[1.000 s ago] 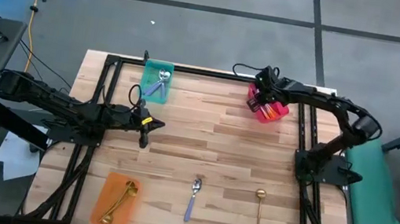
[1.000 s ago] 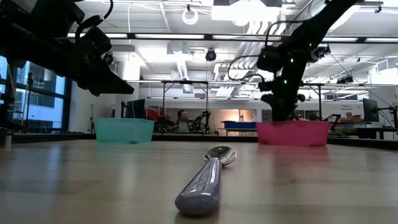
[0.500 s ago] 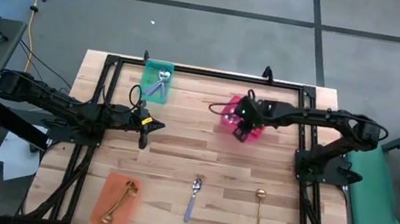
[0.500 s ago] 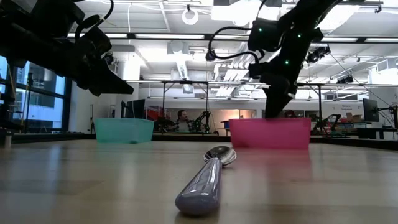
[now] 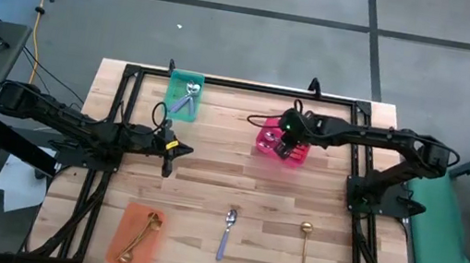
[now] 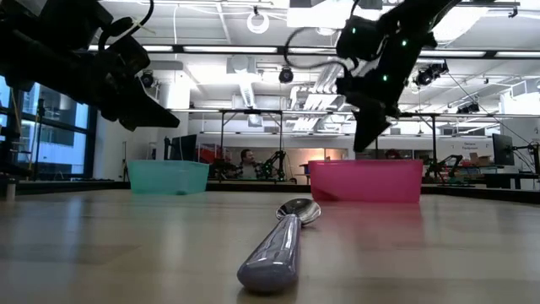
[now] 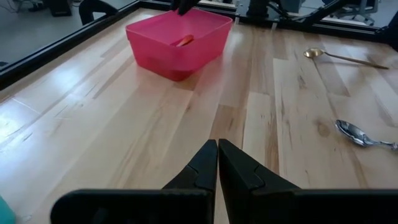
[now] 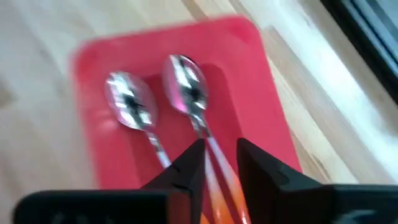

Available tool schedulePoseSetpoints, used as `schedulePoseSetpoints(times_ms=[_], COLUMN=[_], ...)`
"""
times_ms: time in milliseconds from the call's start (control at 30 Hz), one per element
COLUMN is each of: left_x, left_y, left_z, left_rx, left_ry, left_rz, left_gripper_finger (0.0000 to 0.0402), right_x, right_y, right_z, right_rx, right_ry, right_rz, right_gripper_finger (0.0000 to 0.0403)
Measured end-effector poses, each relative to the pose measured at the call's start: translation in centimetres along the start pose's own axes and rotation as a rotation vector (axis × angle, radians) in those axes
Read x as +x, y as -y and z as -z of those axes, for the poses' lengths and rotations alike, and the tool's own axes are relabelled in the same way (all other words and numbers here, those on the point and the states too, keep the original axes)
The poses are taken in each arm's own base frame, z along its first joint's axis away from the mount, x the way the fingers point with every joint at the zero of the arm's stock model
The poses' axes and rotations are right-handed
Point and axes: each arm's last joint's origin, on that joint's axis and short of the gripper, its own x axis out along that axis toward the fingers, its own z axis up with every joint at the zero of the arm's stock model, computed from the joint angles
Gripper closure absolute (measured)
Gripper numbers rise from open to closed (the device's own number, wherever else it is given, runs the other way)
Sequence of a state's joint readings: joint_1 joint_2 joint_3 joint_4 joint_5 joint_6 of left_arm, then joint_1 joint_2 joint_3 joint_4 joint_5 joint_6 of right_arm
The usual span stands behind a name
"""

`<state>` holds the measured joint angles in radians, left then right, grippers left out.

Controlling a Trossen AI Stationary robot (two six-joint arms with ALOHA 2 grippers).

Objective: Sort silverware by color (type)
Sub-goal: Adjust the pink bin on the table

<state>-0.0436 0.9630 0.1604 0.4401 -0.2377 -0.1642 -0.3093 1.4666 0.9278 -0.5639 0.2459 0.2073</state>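
While the big butcher-block table [image 5: 211,165] lies pale and plank-striped under both arms, the sort looks nearly done. The left arm waits over the table's left-middle, its left gripper [image 7: 217,146] pressed tight together and carrying nothing.

All the action is with the right arm, stretched across to the pink bin [image 5: 263,142] at the table's far middle. The right gripper [image 8: 221,146] hangs just above that bin, fingers a narrow slot apart. I see nothing pinched between them, so I read this as a grasp at the pink bin.

That bin is smooth, glossy plastic with rounded corners. The teal bin [image 5: 186,82] at the far left and the orange bin [image 5: 131,214] at the near left look like the same moulded sort.

Inside the pink bin lie three orange-handled spoons [image 8: 186,87], polished bowls up, mirror-bright, slim necks running back under the fingers.

Two pieces lie loose on the near boards, well apart from the bins. The lavender-handled spoon [image 5: 227,231] has a rounded, glossy grip. The gold spoon [image 5: 304,244] beside it is thin and metallic throughout.

Next, I'd judge, comes another shift of the pink bin, and only later a reach to one of those. Both lie flat and slim on bare wood, so the fingers need to open, come down straddling the handle and pinch low.
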Motion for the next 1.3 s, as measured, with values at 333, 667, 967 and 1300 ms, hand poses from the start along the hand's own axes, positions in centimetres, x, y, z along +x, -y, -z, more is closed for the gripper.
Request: schedulePoseSetpoints(times_ms=[333,667,967,1300], left_x=[0.0,0.0,0.0,0.0], left_y=[0.1,0.1,0.1,0.0], left_z=[0.0,0.0,0.1,0.2], left_rx=[0.003,0.003,0.005,0.008], left_ry=[-0.003,-0.003,-0.011,-0.024], left_rz=[0.003,0.003,0.002,0.000], left_gripper_finger=[0.0396,0.0396,0.0396,0.0396], right_x=[-2.7,1.9,4.2,5.3], right_y=[-6.2,-8.3,-3.9,0.6], right_z=[0.2,1.0,-0.2,-0.8], right_rx=[-0.151,-0.152,-0.005,0.026], right_ry=[0.118,0.017,-0.018,-0.062], right_rz=[-0.255,-0.193,-0.015,0.081], right_gripper_finger=[0.0395,0.0402,0.0403,0.0403])
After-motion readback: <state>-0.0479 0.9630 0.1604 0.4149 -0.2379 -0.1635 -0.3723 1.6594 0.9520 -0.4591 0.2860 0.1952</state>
